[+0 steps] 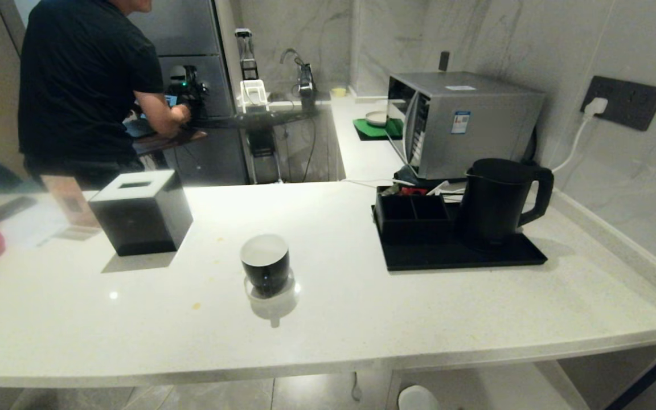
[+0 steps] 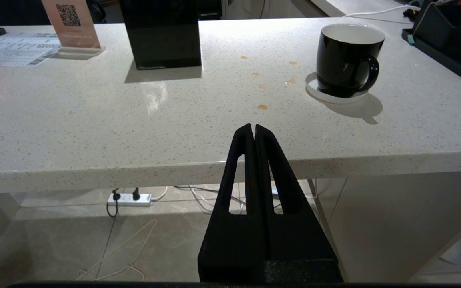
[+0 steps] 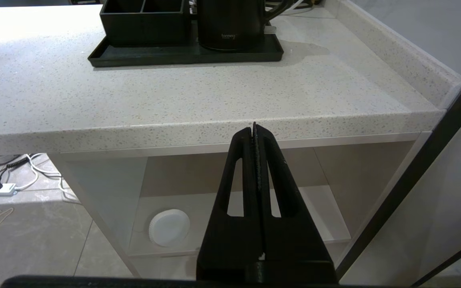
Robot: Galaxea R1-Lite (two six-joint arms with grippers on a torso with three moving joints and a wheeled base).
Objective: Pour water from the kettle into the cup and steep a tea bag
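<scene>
Desk (image 1: 328,336) holds kettle (image 1: 496,202) on black tray (image 1: 464,256), far right; cup (image 1: 265,265) on saucer, centre. Left end effector (image 2: 254,127) and right end effector (image 3: 254,127) closed, empty, off desk edge. Next: R opens, takes kettle handle squarely. Tea bag unseen.

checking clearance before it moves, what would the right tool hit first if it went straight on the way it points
Most likely the counter's front edge: the shut right tool points at it from in front. The kettle and tray lie beyond; depth is unclear.
</scene>
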